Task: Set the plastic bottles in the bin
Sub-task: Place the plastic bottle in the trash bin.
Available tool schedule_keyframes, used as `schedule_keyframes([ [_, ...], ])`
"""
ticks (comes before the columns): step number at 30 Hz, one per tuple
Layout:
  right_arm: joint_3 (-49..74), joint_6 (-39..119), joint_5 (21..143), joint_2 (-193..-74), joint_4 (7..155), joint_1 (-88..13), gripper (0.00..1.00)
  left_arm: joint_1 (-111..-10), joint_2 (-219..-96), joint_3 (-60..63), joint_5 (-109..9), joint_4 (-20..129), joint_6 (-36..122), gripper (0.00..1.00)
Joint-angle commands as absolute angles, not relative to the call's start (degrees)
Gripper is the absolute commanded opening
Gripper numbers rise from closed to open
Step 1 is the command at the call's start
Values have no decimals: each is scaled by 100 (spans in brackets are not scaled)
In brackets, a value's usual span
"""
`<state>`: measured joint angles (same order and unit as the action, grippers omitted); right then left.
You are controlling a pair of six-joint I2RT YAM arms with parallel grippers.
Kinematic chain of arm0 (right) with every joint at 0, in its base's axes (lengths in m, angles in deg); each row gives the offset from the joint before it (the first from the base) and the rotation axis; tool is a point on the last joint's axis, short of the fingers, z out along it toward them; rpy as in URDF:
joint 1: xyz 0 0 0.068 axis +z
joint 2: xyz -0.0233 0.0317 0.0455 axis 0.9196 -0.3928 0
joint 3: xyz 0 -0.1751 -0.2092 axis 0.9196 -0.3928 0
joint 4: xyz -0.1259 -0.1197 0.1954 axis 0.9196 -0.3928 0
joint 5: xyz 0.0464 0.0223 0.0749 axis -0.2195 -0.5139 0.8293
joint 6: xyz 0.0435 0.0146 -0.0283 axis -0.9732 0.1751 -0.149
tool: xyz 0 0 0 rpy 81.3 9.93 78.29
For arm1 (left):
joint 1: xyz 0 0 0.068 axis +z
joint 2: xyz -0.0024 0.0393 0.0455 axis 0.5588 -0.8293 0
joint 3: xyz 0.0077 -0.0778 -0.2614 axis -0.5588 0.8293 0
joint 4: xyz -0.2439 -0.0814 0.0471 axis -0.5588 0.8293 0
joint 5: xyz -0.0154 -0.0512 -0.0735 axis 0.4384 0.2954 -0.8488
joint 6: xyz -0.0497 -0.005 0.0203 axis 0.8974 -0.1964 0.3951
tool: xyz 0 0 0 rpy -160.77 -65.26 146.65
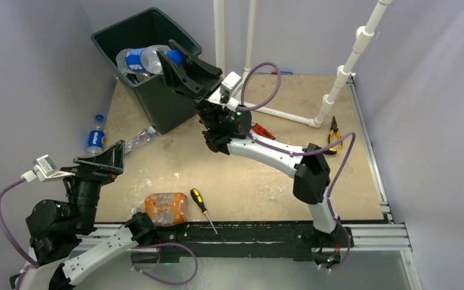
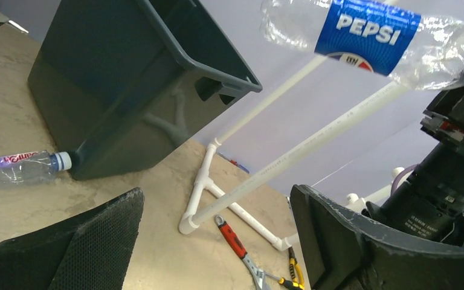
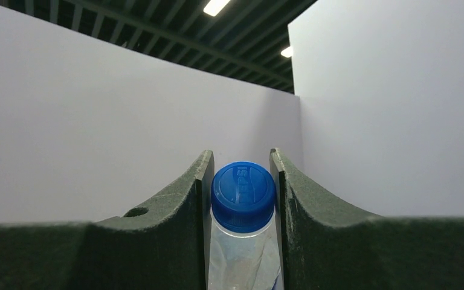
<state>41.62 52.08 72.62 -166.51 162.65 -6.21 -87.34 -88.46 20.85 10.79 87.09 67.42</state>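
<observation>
My right gripper (image 1: 178, 63) is shut on the neck end of a clear Pepsi bottle (image 1: 140, 60), which it holds slanted, base down, over the dark bin (image 1: 163, 104). In the right wrist view the blue cap (image 3: 243, 194) sits squeezed between the fingers. The same bottle (image 2: 368, 35) hangs high beside the bin (image 2: 127, 90) in the left wrist view. My left gripper (image 1: 106, 160) is open and holds nothing, high above the table's left. On the table lie a blue-labelled bottle (image 1: 95, 139), a clear bottle (image 1: 139, 139) against the bin's foot, and an orange-labelled bottle (image 1: 166, 207) by the front rail.
A black-and-yellow screwdriver (image 1: 202, 204) lies next to the orange-labelled bottle. A red wrench (image 2: 235, 240) and yellow pliers (image 1: 334, 133) lie near the white pipe frame (image 1: 290, 115) at the back right. Walls close in on the left, back and right.
</observation>
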Motion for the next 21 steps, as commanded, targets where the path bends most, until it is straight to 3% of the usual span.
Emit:
schedule_keyframes([
  [1, 5178, 6066, 7275, -17142, 16087, -666, 0, -8724, -8926, 1918, 1244, 8857, 6855, 90],
  [7, 6386, 6205, 7096, -17999, 14873, -958, 0, -8724, -9205, 1640, 1656, 9398, 7229, 91],
  [19, 7003, 5444, 7075, -18755, 14316, -1333, 0, -8724, -9380, 1718, 1607, 9274, 7158, 91],
  [20, 7021, 5405, 7086, -18780, 14270, -1335, 5, -8724, -9388, 1727, 1609, 9254, 7140, 91],
  [21, 7038, 5381, 7103, -18782, 14241, -1335, 20, -8724, -9395, 1723, 1602, 9248, 7126, 91],
])
